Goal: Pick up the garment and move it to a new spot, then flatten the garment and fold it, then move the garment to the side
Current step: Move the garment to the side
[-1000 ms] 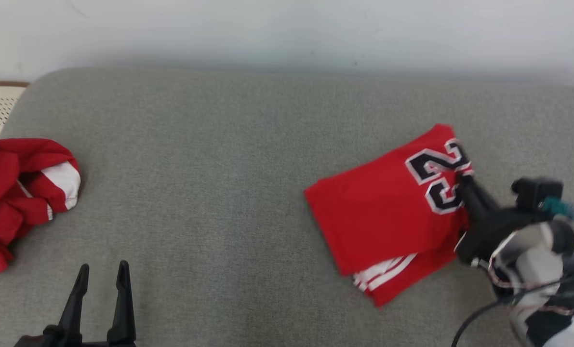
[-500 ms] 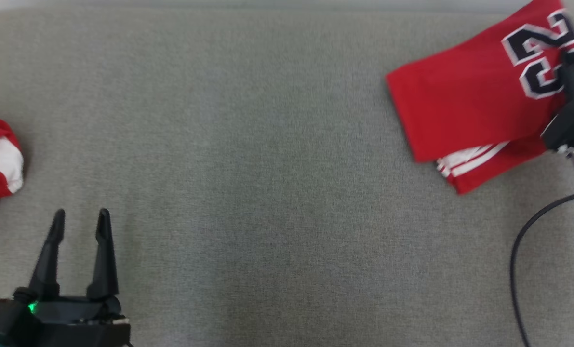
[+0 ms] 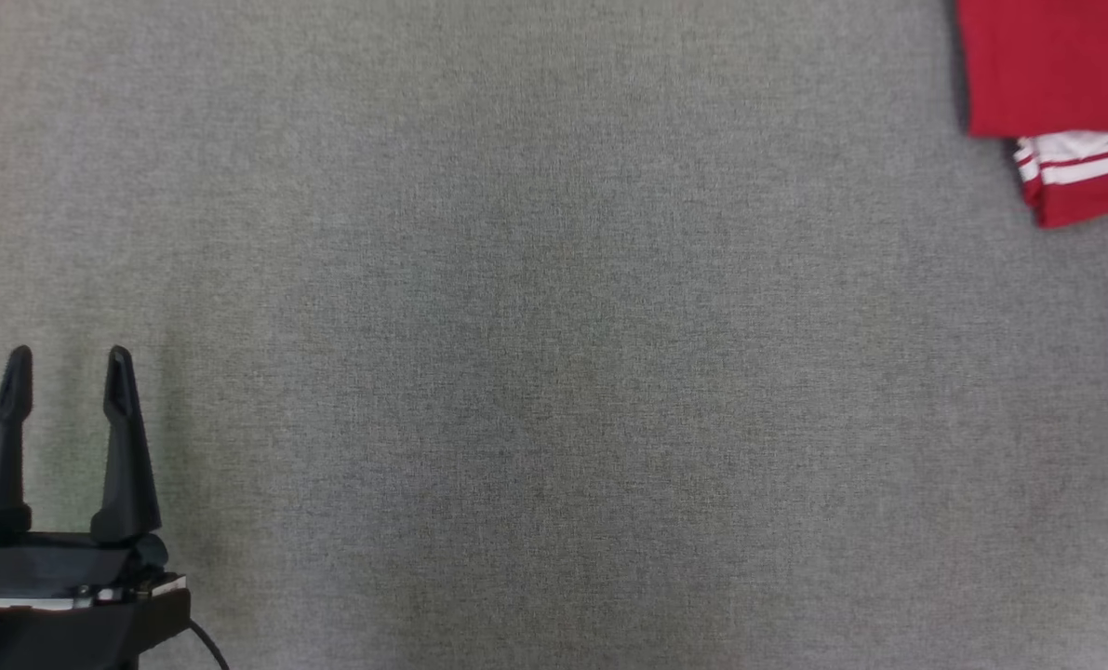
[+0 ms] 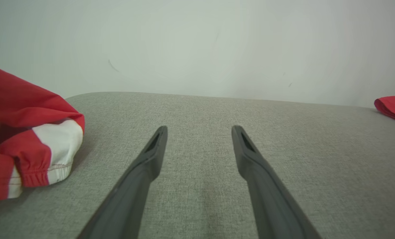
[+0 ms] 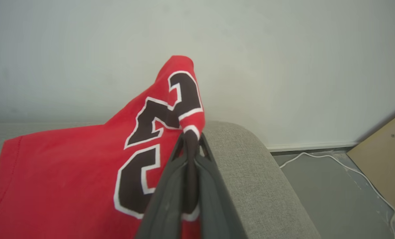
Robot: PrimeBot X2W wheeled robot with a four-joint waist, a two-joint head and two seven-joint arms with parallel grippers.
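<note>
Garment: red, folded, black numerals on top; it lies at the right end of the grey cushion, well apart from my left fingers.
Right gripper: my fingers are pressed together, pinching the garment's numbered edge and holding that corner up.
Left gripper: my fingers are spread, holding nothing, low over bare cushion.
Heap: crumpled red and white cloth, near my left fingers, not touching.

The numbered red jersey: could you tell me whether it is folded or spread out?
Folded: the jersey lies in stacked layers, a striped edge showing beneath the top one.
</note>
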